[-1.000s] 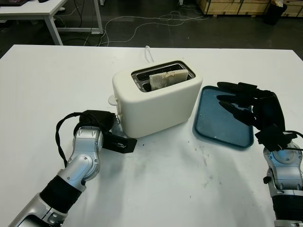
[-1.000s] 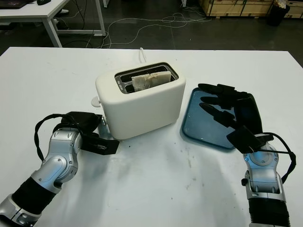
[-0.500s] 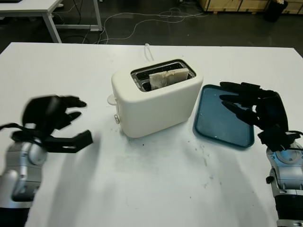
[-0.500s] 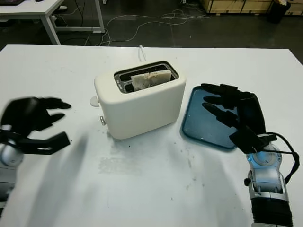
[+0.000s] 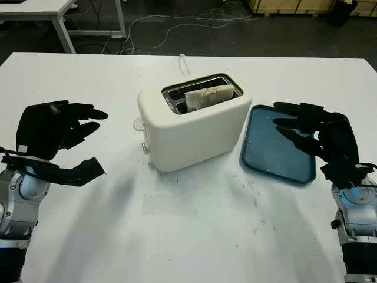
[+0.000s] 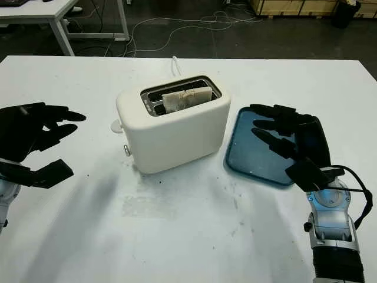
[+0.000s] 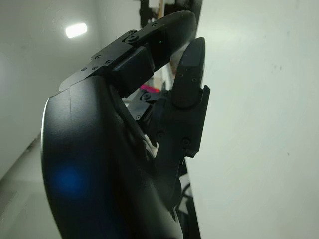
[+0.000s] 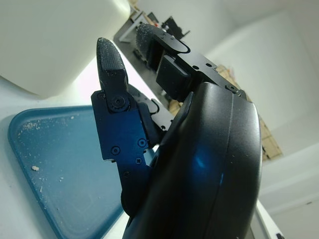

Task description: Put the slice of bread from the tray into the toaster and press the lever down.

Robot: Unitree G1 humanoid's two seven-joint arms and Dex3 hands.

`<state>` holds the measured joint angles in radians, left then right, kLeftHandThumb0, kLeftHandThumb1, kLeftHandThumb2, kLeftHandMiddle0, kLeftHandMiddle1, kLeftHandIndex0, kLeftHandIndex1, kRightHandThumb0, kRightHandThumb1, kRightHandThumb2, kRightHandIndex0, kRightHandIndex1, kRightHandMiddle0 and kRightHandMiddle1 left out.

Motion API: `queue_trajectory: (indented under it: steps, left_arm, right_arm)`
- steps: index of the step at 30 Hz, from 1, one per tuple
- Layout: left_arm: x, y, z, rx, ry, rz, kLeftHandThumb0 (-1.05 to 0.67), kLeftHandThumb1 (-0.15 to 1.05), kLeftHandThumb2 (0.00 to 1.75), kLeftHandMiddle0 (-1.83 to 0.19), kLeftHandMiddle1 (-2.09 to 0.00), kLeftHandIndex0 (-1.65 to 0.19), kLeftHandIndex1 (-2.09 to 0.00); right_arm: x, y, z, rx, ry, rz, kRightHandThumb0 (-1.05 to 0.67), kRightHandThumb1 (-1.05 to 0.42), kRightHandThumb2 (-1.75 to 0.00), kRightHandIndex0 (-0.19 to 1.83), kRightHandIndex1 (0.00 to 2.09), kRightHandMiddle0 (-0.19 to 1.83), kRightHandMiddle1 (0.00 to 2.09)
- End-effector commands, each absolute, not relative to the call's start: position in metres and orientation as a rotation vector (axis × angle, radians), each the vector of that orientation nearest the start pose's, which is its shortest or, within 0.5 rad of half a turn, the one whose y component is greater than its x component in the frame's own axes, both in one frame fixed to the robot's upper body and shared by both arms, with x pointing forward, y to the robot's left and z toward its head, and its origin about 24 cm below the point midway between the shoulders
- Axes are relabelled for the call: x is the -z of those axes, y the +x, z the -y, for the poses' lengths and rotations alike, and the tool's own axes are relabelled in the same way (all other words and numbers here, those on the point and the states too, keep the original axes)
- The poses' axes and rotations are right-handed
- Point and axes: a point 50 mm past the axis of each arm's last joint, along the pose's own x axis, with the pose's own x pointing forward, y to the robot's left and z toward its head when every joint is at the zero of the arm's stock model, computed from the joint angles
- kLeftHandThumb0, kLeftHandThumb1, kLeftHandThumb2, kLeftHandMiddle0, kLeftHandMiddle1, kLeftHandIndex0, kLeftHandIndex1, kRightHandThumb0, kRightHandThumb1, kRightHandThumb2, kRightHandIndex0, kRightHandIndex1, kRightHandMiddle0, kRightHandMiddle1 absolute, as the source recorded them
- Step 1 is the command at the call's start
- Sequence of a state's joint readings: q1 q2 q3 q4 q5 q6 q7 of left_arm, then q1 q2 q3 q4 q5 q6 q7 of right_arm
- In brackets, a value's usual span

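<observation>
A cream toaster (image 5: 194, 127) stands in the middle of the white table. A slice of bread (image 5: 205, 96) sits in its slot, its top edge showing. The small lever knob (image 5: 145, 148) is low on the toaster's left end. The blue tray (image 5: 277, 145) lies just right of the toaster with only crumbs on it. My left hand (image 5: 59, 138) is open and raised above the table, well left of the toaster. My right hand (image 5: 315, 135) is open and hovers over the tray's right side.
The white table (image 5: 194, 236) has a few dark specks in front of the toaster. The toaster's white cord (image 5: 184, 63) runs off the far edge. Beyond the table, cables lie on a dark floor (image 5: 177, 29) beside another desk.
My left hand has pulled away from the toaster's lever end and lifted out to the left. The right hand has barely moved.
</observation>
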<state>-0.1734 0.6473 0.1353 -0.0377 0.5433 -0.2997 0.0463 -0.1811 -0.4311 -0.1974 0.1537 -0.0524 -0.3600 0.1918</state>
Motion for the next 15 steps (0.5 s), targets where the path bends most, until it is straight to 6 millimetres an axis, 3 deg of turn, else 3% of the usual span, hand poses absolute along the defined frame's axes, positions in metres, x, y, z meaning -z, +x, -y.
queue_trajectory:
  steps: [1, 10, 15]
  left_arm:
    - [-0.184, 0.275, -0.245, -0.007, 1.257, 0.576, -0.30, 0.92, 0.04, -0.82, -1.30, -1.05, -0.24]
    - [-0.202, 0.296, -0.218, 0.244, 1.326, 0.697, -0.29, 0.86, 0.00, -0.90, -1.27, -1.12, -0.23]
    - [-0.205, 0.304, -0.205, 0.365, 1.348, 0.744, -0.31, 0.86, 0.00, -0.89, -1.47, -1.14, -0.18]
  right_arm:
    - [-0.124, 0.275, 0.251, -0.052, -0.513, 0.388, -0.43, -0.92, -0.13, 1.02, 0.00, 0.89, 0.00]
    - [-0.124, 0.276, 0.251, -0.050, -0.520, 0.390, -0.44, -0.92, -0.12, 1.03, 0.00, 0.90, 0.00]
    - [-0.125, 0.275, 0.251, -0.051, -0.518, 0.396, -0.44, -0.92, -0.13, 1.03, 0.00, 0.90, 0.00]
